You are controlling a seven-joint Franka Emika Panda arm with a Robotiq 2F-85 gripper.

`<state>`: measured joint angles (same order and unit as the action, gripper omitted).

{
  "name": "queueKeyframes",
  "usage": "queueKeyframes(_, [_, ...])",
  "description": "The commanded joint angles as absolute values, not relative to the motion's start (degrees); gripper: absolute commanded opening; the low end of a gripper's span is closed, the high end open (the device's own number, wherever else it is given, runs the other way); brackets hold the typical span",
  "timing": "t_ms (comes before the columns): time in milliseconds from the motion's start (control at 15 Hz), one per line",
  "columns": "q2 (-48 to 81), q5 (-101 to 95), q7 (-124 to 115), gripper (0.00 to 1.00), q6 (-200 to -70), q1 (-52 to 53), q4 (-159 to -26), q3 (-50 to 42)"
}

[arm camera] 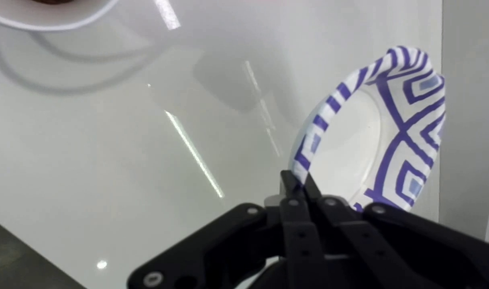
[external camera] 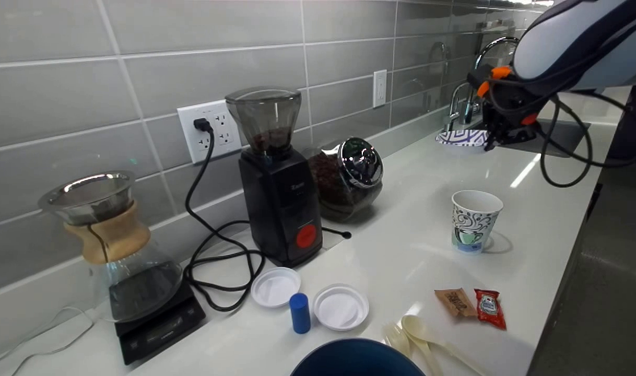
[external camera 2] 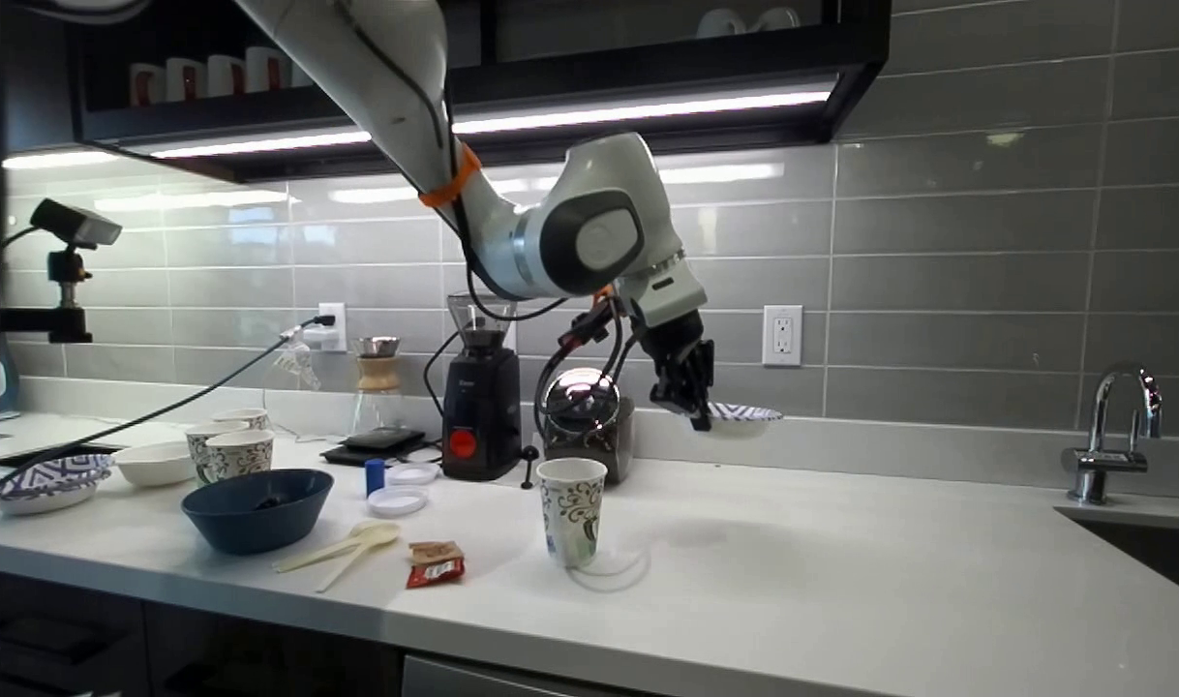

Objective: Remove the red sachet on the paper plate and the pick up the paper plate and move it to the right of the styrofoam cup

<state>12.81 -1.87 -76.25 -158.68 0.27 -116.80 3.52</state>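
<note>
The paper plate (external camera 2: 744, 414) is rim-pinched by the closed gripper (arm camera: 297, 182), aloft at two o'clock from the styrofoam cup (external camera 2: 570, 513) in an exterior view, probably for base-first landing.

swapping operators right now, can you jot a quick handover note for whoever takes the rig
Gripper: shut on the rim of the paper plate, holding it above the counter.
Red sachet: on the counter beside the tan packet.
Styrofoam cup: upright; in an exterior view the plate hangs right of it, farther back.
Done: sachet off the plate, plate picked up.
Left: probably lower the plate right of the cup and release.
</note>
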Motion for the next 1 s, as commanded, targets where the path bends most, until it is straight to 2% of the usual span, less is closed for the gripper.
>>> queueKeyframes(0, [20.68, -4.00, -80.65, 0.01, -166.01, 1.98, -113.83, 0.90])
queueKeyframes(467, [27.54, 2.12, -73.49, 0.01, -168.64, 5.03, -112.56, -4.36])
queueKeyframes(533, [27.75, 2.75, -72.60, 0.28, -168.45, 5.30, -112.42, -4.65])
queueKeyframes(667, [26.71, 4.65, -70.29, 0.36, -167.24, 4.76, -112.41, -3.87])
queueKeyframes(800, [23.45, 6.62, -65.80, 0.49, -164.34, 2.98, -113.28, -1.74])
queueKeyframes(933, [19.46, 5.71, -63.60, 0.63, -159.91, 3.95, -114.24, -3.67])
